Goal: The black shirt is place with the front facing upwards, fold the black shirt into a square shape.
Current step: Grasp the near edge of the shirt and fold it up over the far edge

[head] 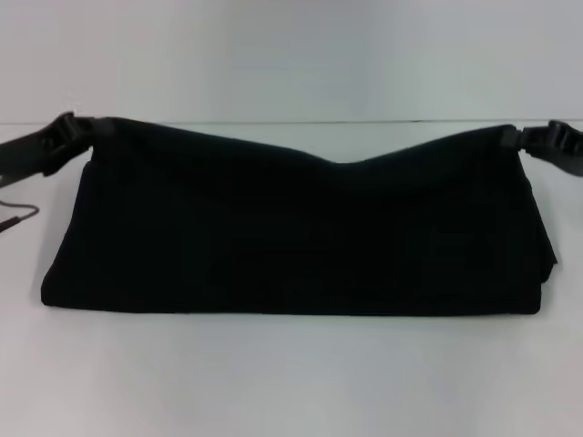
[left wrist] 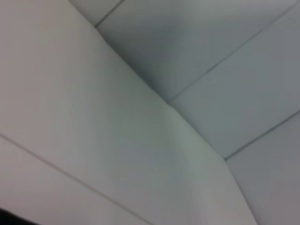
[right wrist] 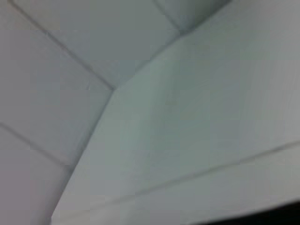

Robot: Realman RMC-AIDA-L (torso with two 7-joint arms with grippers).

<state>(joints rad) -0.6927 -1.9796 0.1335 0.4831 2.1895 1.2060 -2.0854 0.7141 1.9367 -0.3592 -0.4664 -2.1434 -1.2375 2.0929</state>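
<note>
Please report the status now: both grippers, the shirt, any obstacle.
Left gripper shut on far left corner, right gripper shut on far right corner. Black shirt lifted at both corners, sagging in the middle, near edge on white table. No obstacle visible.

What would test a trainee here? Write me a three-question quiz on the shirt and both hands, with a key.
1. True or false: the black shirt lies completely flat on the white table.
2. Which corners do the left hand and right hand hold?
A. The near corners
B. The far upper corners
C. Neither touches the cloth
3. Fill in: between the two hands, the shirt's raised top edge ____ in the middle.

Key
1. False: its far edge is lifted while the near edge rests on the table.
2. B
3. sags
</note>
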